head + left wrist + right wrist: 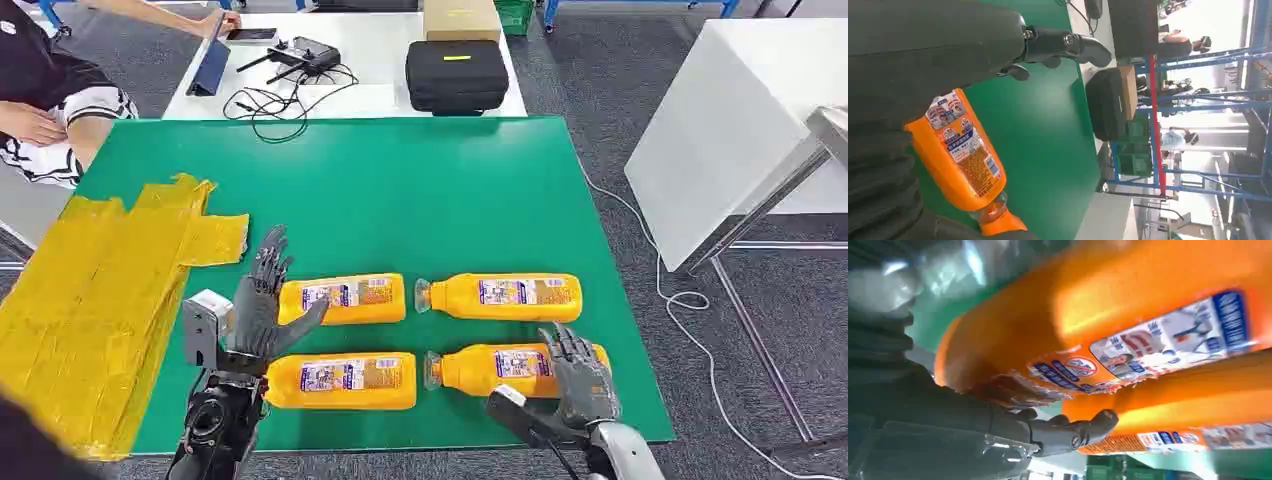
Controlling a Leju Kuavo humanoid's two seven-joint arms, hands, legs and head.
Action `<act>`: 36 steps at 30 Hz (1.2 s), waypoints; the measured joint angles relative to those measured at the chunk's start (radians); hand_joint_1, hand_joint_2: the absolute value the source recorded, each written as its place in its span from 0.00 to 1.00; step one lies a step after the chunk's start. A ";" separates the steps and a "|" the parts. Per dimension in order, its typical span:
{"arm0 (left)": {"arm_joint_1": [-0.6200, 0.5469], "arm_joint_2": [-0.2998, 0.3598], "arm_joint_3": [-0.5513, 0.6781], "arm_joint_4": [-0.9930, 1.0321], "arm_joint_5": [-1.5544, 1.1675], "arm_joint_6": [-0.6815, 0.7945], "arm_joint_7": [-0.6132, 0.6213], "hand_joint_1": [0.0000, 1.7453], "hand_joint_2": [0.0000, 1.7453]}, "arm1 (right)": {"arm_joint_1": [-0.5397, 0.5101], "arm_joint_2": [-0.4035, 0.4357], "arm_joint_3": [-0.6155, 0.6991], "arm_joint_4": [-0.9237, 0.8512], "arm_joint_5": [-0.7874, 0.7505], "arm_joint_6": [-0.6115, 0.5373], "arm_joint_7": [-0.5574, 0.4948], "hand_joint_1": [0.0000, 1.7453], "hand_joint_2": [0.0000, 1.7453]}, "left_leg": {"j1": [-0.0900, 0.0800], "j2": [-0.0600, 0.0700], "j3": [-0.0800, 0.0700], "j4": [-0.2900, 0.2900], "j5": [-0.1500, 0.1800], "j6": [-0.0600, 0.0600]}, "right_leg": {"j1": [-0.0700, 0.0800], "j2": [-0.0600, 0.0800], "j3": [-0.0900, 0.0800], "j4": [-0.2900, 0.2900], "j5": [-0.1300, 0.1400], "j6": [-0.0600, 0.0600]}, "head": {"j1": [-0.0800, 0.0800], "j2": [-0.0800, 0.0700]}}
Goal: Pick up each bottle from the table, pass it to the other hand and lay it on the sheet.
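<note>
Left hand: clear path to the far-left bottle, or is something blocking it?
Probably yes. The left hand is open right beside the far-left bottle, thumb reaching toward its end, with nothing between them. The near-left bottle lies apart, closer to the robot, and should not interfere.

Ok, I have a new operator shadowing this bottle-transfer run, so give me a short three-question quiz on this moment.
1. How many orange bottles lie on the green table?
2. True or false: a bottle already lies on the yellow sheet.
3. Which bottle does the right hand rest on? A) near right bottle B) far right bottle C) far left bottle

Key:
1. Four, in two rows of two.
2. False; the sheet holds no bottle.
3. A. The right hand rests on the near right bottle.
</note>
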 measured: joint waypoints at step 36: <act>0.002 -0.002 0.010 0.034 -0.014 0.022 -0.001 0.00 1.00 | -0.080 0.077 -0.087 0.010 -0.143 -0.294 -0.184 1.00 1.00 | 0.001 -0.001 0.001 0.000 0.000 0.001 | 0.000 0.000 0.002 0.000 -0.001 0.002 | 0.000 0.000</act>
